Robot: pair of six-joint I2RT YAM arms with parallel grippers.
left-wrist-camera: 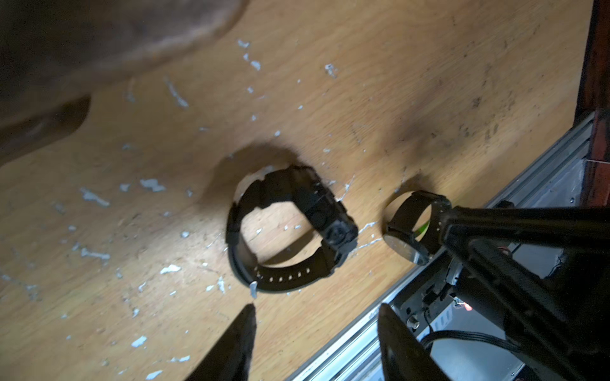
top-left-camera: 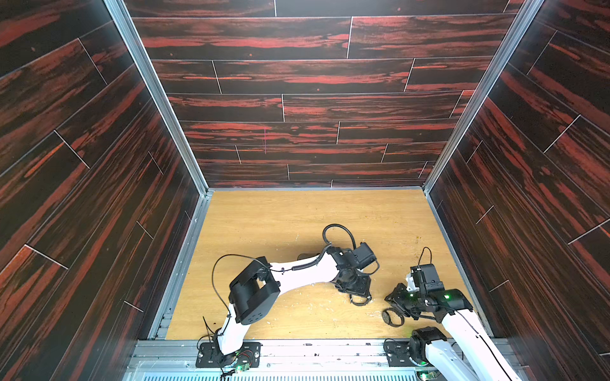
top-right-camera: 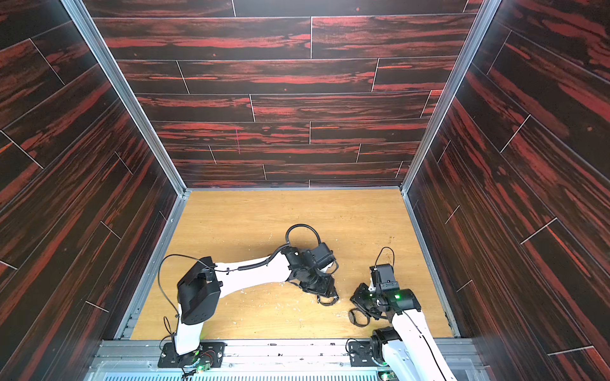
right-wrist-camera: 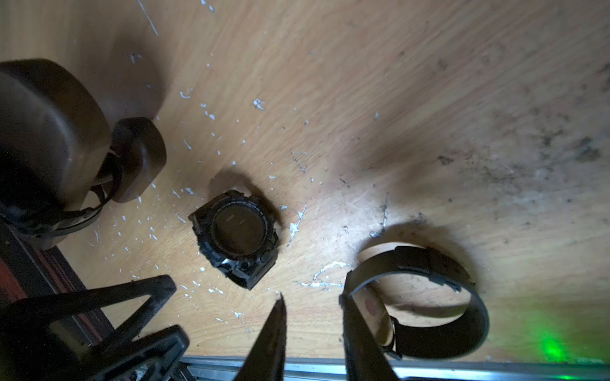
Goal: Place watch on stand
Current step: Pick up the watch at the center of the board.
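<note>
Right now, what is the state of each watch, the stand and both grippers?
Chunky watch: strap closed in a loop, on the table, not held.
Slim watch: strap closed in a loop, on the table, beside one finger of the right gripper.
Stand: upright on the table.
Left gripper: open, empty.
Right gripper: open, empty.

Chunky watch (right-wrist-camera: pixel 239 231) and slim watch (right-wrist-camera: pixel 442 343) black; stand (right-wrist-camera: pixel 49 125) dark brown; table (right-wrist-camera: pixel 363 82) tan wood-grain.

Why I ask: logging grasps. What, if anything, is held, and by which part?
Nothing is held. Left gripper: jaws open, short of the chunky watch. Right gripper: jaws apart over the table, beside the slim watch.
</note>
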